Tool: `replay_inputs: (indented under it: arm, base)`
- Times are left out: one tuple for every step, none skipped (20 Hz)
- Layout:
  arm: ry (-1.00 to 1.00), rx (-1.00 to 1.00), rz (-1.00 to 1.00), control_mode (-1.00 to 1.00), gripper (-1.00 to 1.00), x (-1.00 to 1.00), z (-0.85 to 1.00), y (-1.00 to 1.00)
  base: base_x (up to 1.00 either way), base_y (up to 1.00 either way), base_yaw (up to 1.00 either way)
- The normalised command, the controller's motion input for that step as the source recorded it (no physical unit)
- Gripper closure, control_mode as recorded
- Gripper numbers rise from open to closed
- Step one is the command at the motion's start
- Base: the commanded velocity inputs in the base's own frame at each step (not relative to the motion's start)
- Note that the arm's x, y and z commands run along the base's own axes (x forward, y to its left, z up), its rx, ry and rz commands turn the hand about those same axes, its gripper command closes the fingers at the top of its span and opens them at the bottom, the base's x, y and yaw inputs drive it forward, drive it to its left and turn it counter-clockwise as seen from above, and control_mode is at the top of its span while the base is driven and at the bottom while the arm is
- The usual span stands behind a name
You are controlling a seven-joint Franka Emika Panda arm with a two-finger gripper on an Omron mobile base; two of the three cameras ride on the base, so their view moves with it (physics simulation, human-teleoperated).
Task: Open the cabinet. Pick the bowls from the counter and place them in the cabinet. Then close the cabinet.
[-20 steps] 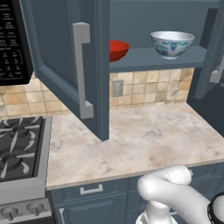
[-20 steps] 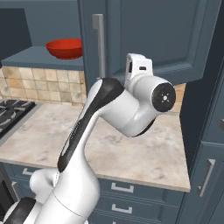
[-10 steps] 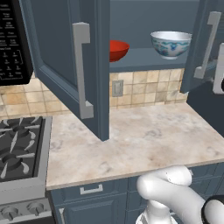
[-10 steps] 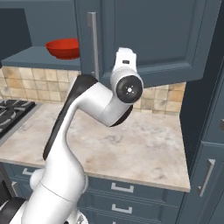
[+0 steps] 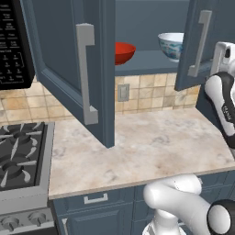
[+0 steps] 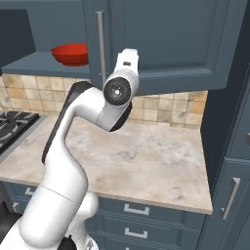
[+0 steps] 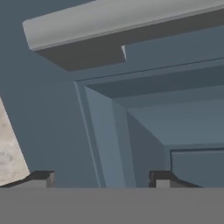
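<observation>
The cabinet's left door [image 5: 64, 64] stands wide open and its right door [image 5: 195, 46] is partly open. On the inner shelf [image 5: 147, 62] sit the red bowl [image 5: 123, 51] and the white patterned bowl [image 5: 170, 45]. The red bowl [image 6: 71, 52] also shows from the right. My gripper [image 7: 103, 179] is open, nothing between its fingertips [image 7: 41, 178]. It faces the outer panel [image 7: 144, 113] of the right door at close range, just beside the silver bar handle [image 7: 122, 26]. The hand [image 6: 128, 61] is raised at the door's front, near that handle [image 6: 100, 49].
The beige counter [image 5: 151, 142] lies below, with a black gas stove [image 5: 18, 156] at its left and a microwave [image 5: 11, 50] above it. The open left door juts out over the counter. A tall blue cabinet [image 6: 229, 122] bounds the right side.
The right door has swung further toward shut. My hand has moved left along with it, staying at its outer face. The jaws have narrowed a little.
</observation>
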Motion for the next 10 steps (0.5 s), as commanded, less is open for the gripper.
replay_inputs:
  arm:
    - [0.0, 0.0, -0.13, -1.0, -1.0, 0.57, -0.22, 0.14]
    - [0.0, 0.0, -0.13, -1.0, -1.0, 0.58, -0.23, 0.09]
    - [0.0, 0.0, -0.13, -1.0, -1.0, 0.58, -0.26, 0.04]
    - [0.0, 0.0, -0.12, -1.0, -1.0, 0.54, -0.26, 0.04]
    - [0.0, 0.0, -0.13, -1.0, -1.0, 0.54, -0.26, 0.0]
    - [0.0, 0.0, -0.13, -1.0, -1.0, 0.54, -0.26, 0.0]
    - [0.0, 0.0, -0.13, -1.0, -1.0, 0.55, -0.29, 0.0]
    - [0.0, 0.0, -0.13, -1.0, -1.0, 0.58, -0.31, 0.0]
    - [0.0, 0.0, -0.13, -1.0, -1.0, 0.56, -0.28, 0.0]
    - [0.0, 0.0, -0.12, -1.0, -1.0, 0.56, -0.29, 0.0]
  base:
    - [0.0, 0.0, 0.0]
    - [0.0, 0.0, 0.0]
    - [0.0, 0.0, 0.0]
    - [0.0, 0.0, 0.0]
    - [0.0, 0.0, 0.0]
    - [0.0, 0.0, 0.0]
    - [0.0, 0.0, 0.0]
    - [0.0, 0.0, 0.0]
    - [0.0, 0.0, 0.0]
    - [0.0, 0.0, 0.0]
